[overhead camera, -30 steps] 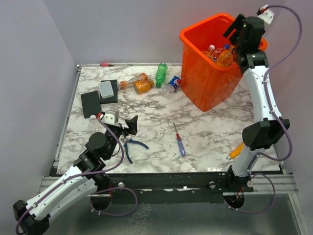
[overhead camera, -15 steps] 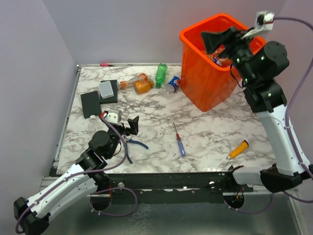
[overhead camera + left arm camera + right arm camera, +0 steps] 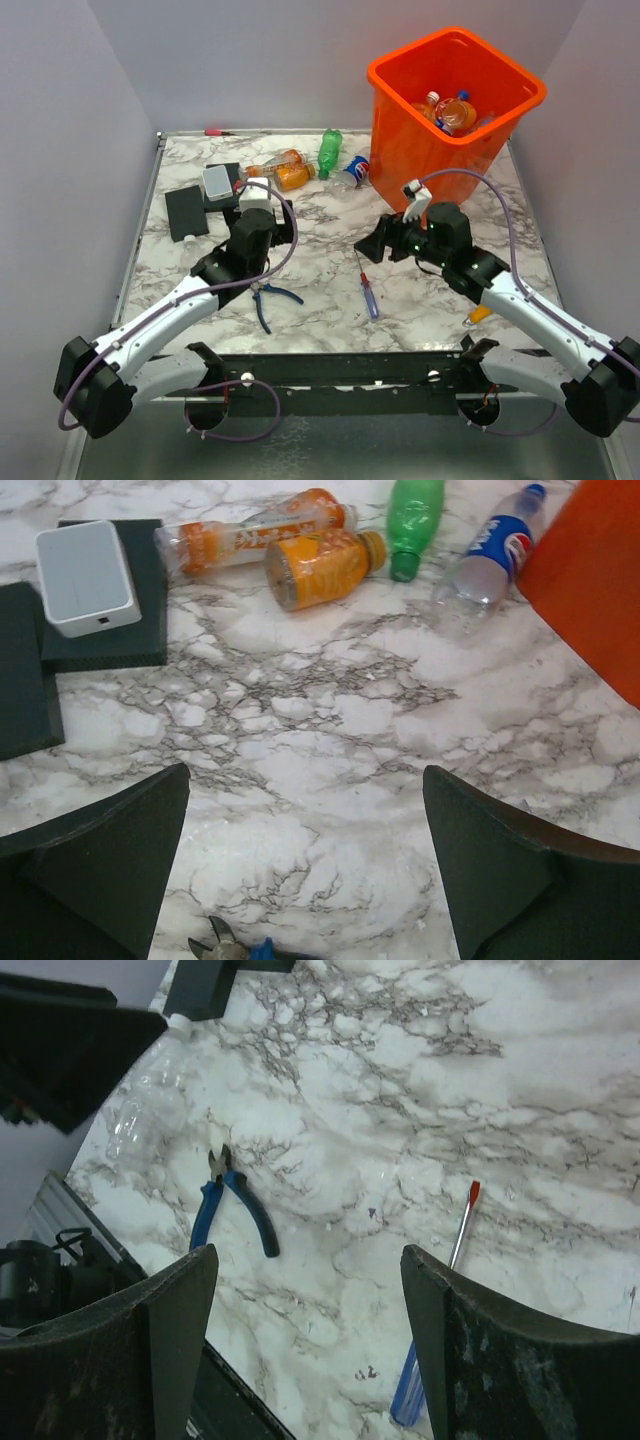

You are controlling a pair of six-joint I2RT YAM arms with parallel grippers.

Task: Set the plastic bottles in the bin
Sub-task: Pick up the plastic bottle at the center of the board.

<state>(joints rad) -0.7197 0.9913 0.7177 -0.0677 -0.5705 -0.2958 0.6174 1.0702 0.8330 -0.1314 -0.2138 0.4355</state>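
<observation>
Bottles (image 3: 320, 568) lying four together on the bench (image 3: 330, 720) ahead of my left jaws, wide open, empty, bin (image 3: 600, 580) cut off ahead-right, right jaws parted, empty, clear bottle (image 3: 140, 1110) faint beyond them

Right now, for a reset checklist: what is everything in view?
bin: one, orange, far right
bottles in bin: several, orange and clear
bottles on table: five; orange-labelled, orange, green, blue-labelled at far centre; clear one by left arm
black pads: two, far left
grey box: one, on a pad
pliers: one, blue-handled, near left
screwdriver: one, blue and red, near centre
orange item: one, near right
red stick: one, far edge
left arm, right arm: jaws open, empty
</observation>
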